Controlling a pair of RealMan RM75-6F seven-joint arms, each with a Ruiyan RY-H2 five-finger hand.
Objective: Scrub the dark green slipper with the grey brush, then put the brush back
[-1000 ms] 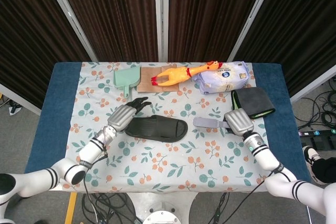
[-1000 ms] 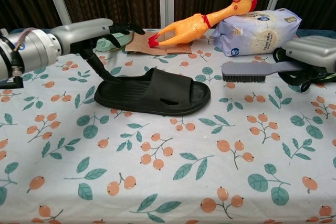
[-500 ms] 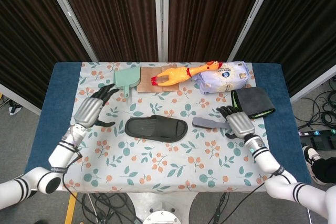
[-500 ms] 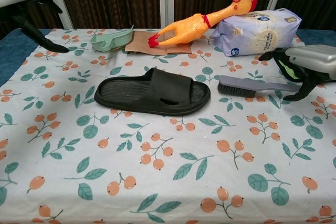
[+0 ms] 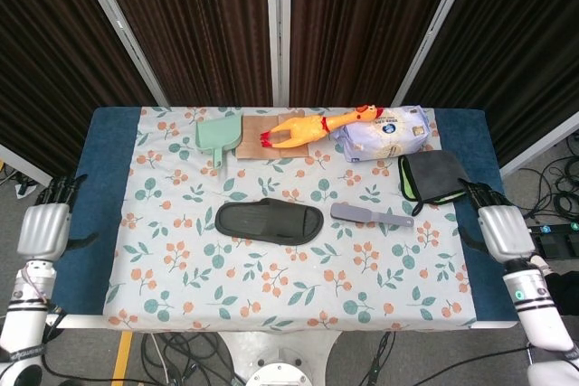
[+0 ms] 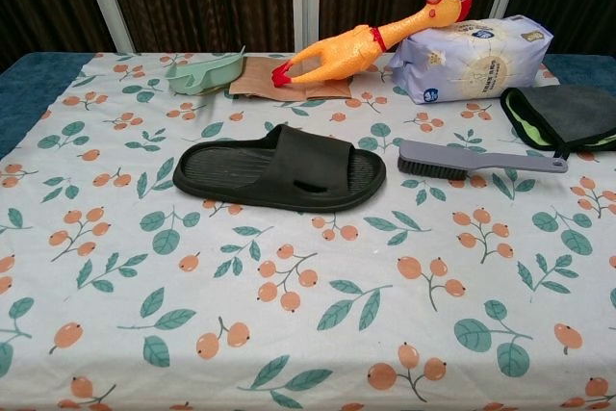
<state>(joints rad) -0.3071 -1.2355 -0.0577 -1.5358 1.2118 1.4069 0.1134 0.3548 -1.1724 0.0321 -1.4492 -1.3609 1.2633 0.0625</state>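
The dark green slipper (image 5: 270, 221) (image 6: 280, 168) lies flat in the middle of the floral tablecloth. Just to its right lies the grey brush (image 5: 371, 216) (image 6: 480, 159), bristles down, handle pointing right, with nothing touching it. My left hand (image 5: 43, 228) hangs off the table's left edge, fingers apart and holding nothing. Off the right edge my right hand (image 5: 500, 230) is likewise open and holds nothing. Neither hand shows in the chest view.
Along the back stand a green dustpan (image 5: 217, 136), a brown cardboard piece (image 5: 258, 133), a yellow rubber chicken (image 5: 317, 126) and a white-purple packet (image 5: 385, 132). A dark cloth with a green edge (image 5: 432, 175) lies right of the brush handle.
My right hand let go of the brush, which now rests on the table, and drew back off the right edge. My left hand left the slipper and pulled off the left edge.
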